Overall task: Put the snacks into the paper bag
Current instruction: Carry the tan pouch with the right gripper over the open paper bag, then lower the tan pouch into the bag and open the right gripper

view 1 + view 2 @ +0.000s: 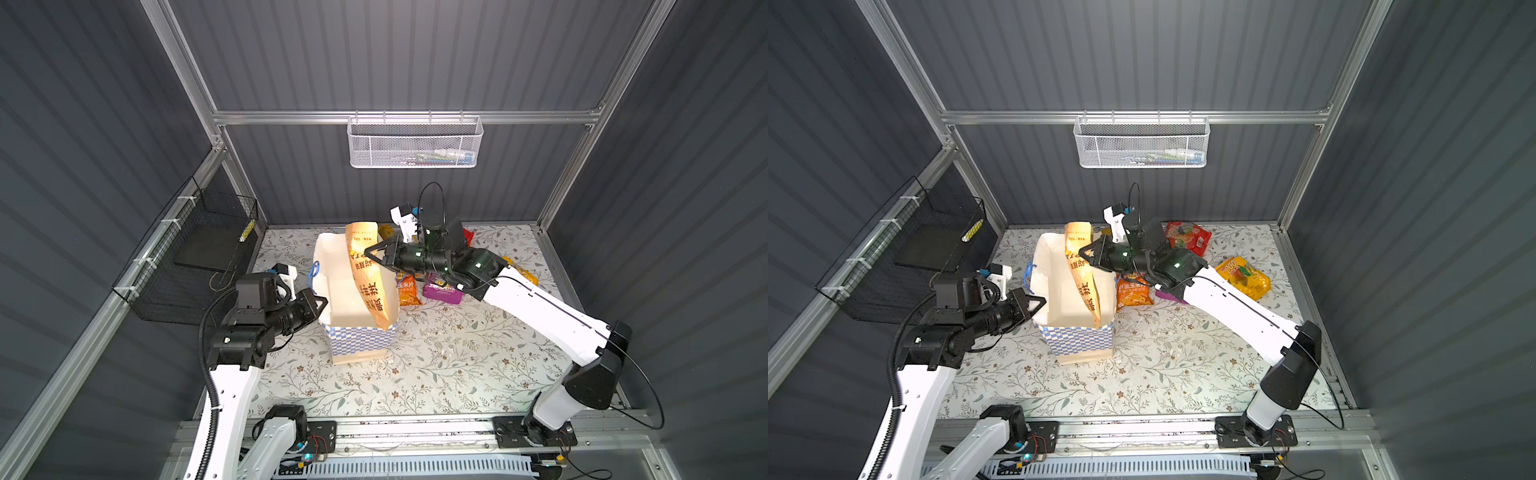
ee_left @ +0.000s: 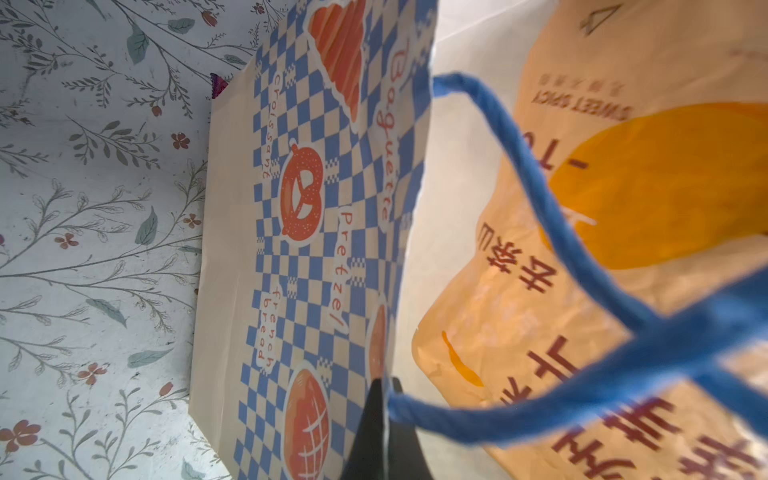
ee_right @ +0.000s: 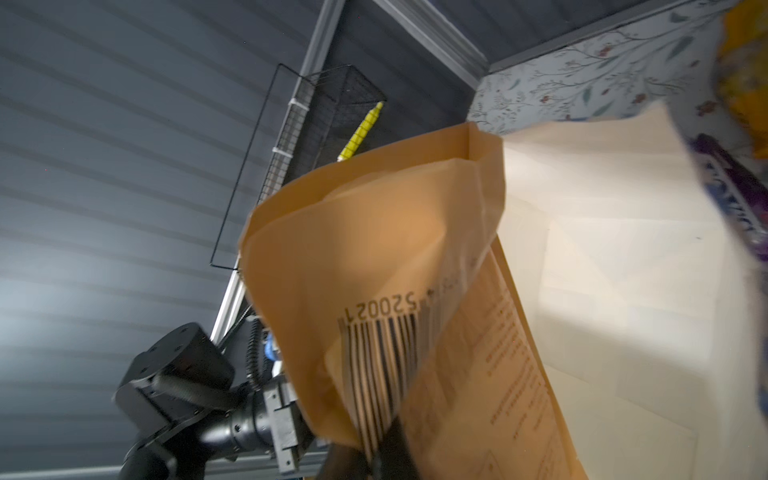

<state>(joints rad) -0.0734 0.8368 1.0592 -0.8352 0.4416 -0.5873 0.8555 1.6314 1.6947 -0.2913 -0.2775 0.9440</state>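
At the near edge, the flowered table (image 1: 415,386) lay open up to the paper bag (image 1: 361,343), whose left rim the left gripper (image 1: 323,304) pinched. Over its mouth the right gripper (image 1: 368,250) clamped the tan pouch (image 1: 372,286), slanting inside; beyond, the other packets (image 1: 1246,277) crowded the far right.

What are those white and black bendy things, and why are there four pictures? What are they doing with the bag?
Those are two robot arms with pinching claws called grippers. Two pictures look down on the whole flowery table; the two close-ups come from small cameras on the arms' wrists. The left gripper is shut on the rim of the checked paper bag. The right gripper is shut on a big tan pouch, which sits partly inside the bag. An orange packet, a purple packet, a yellow packet and a red packet lie on the table nearby.
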